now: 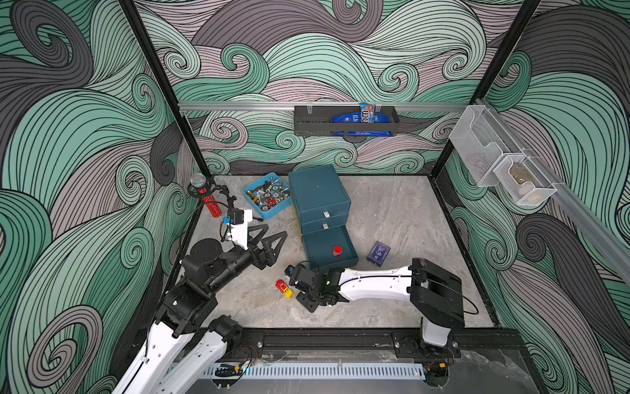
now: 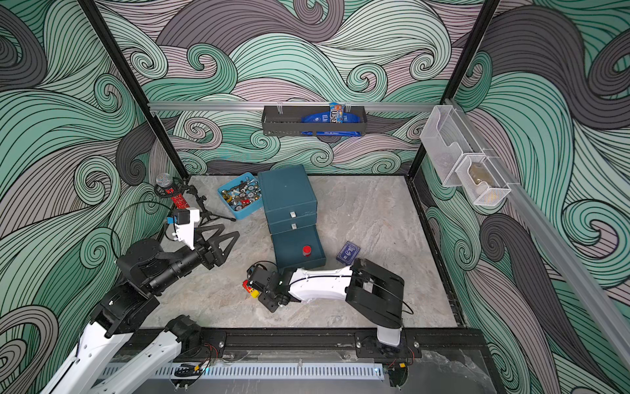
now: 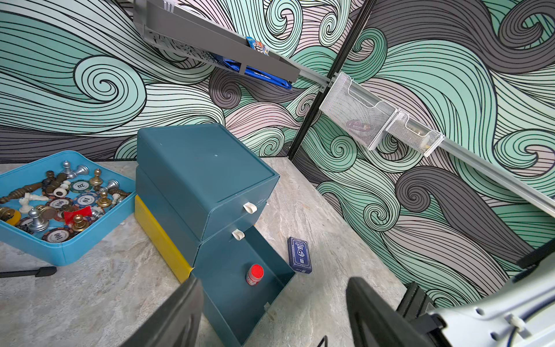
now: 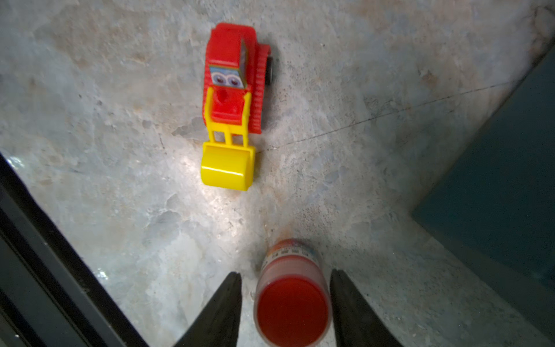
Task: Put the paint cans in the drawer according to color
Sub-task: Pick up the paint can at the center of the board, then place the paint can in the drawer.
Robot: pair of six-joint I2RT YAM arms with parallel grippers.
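Free room right, tighter in front
The desk (image 1: 402,218) right of the drawer cabinet (image 1: 317,187) is bare but for a card box (image 1: 378,253) just beside the open bottom drawer (image 1: 320,245), where one red paint can (image 1: 337,250) stands with room around it. The toy car (image 4: 231,105) lies ahead of the right hand (image 4: 285,273), seemingly clear of it.

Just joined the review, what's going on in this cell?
Right end effector straddles a red paint can standing on the table near the toy car, fingers not yet clamped. The bottom drawer is pulled out with another red can inside. Left end effector hangs open and empty near the drawer.
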